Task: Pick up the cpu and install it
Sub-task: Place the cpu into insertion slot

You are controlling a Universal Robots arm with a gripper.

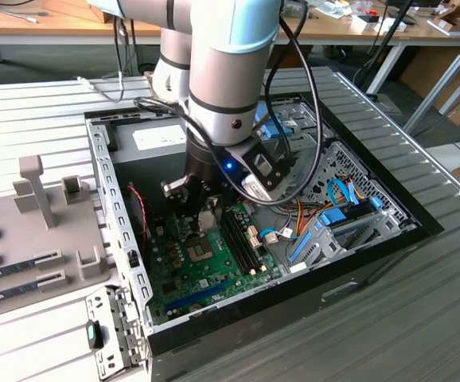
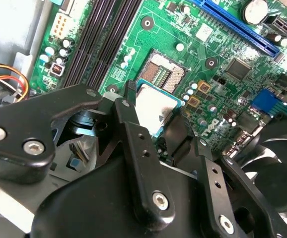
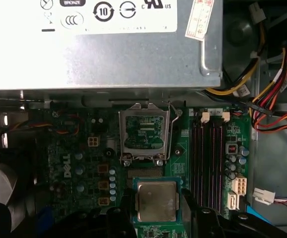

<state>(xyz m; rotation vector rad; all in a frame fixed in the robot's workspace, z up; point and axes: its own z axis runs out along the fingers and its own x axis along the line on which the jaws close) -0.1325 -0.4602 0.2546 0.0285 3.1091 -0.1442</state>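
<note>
Workshop bench setting: open PC case (image 1: pixel 111 199) laid flat on a ribbed grey table (image 1: pixel 421 302), wooden desks seen behind, grey parts tray (image 1: pixel 31 231) at the exterior view's left.

Nearest the wrist cams: gripper (image 3: pixel 157 208) is seen low over the motherboard (image 1: pixel 206 263), inside the case. The cpu (image 3: pixel 156 200) is pinched between the two black fingers (image 2: pixel 131 119), one on each side edge; silver top and thin green rim are visible in both wrist views. Cpu is held roughly level, just above the board, apparently not touching it.

Next out: open socket (image 2: pixel 162 73) just beyond the chip, contact field exposed. Hinged socket frame (image 3: pixel 144 131) is flipped up toward the power supply box (image 3: pixel 99 49). Empty memory slots (image 3: pixel 210 153) run beside the socket.

Status (judged): pick-up done, chip carried to the socket area. Seating not yet done; cpu is near the socket but offset, not over it. Frame not yet closed.
</note>
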